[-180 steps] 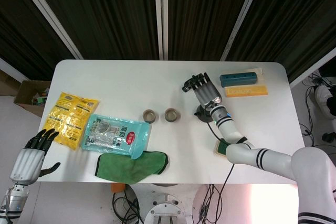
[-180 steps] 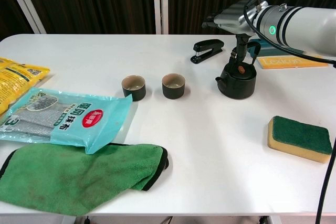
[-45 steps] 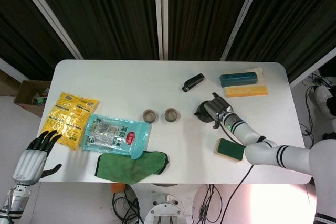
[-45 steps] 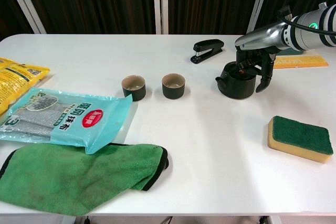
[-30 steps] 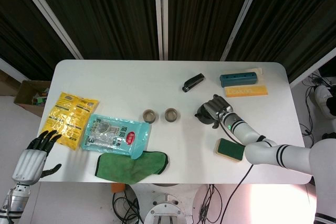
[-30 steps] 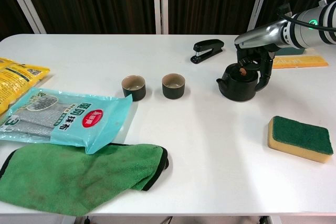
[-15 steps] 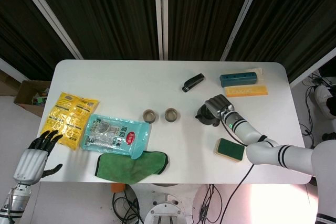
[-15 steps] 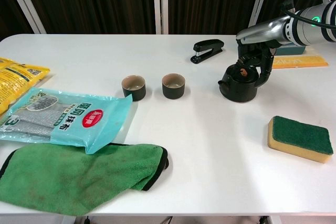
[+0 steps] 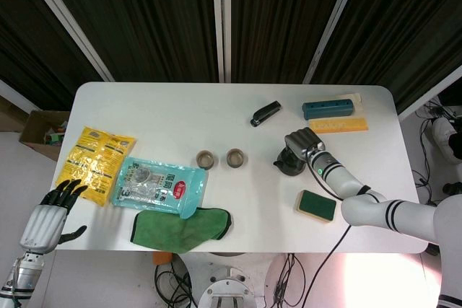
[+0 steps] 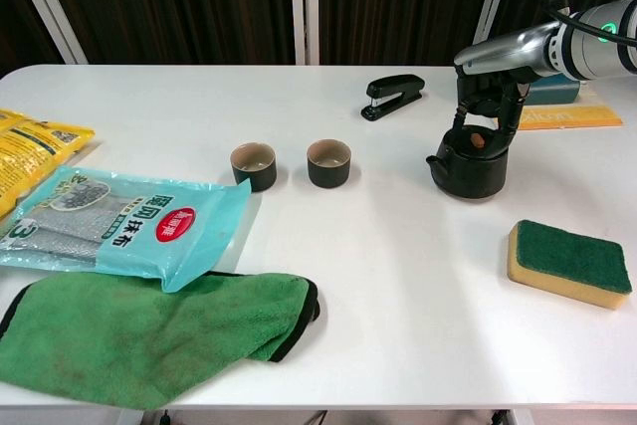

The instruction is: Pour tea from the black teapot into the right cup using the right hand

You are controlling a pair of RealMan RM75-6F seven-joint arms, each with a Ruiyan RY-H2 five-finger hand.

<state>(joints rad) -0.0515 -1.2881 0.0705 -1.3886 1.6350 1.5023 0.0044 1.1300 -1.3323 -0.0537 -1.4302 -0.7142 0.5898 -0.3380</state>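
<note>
The black teapot (image 10: 471,168) stands right of centre, its spout pointing left toward the cups; the head view shows the teapot (image 9: 291,163) partly under my hand. My right hand (image 10: 491,82) comes down from above and grips the handle arching over the lid, and in the head view that right hand (image 9: 302,142) covers the pot's top. I cannot tell whether the pot rests on the table. Two small dark cups sit side by side, the right cup (image 10: 328,162) and the left cup (image 10: 254,165), both well left of the pot. My left hand (image 9: 45,223) hangs open beyond the table's near left corner.
A black stapler (image 10: 393,96) lies behind the pot. A green-topped sponge (image 10: 568,262) sits near the right front. A blue box (image 9: 329,109) and an orange book (image 9: 338,125) are at the back right. A teal packet (image 10: 119,226), green cloth (image 10: 149,330) and yellow packet (image 9: 95,162) fill the left.
My right hand has closed on the teapot's handle and carried the pot a little to the right and nearer the chest camera. The cups and left hand have not moved.
</note>
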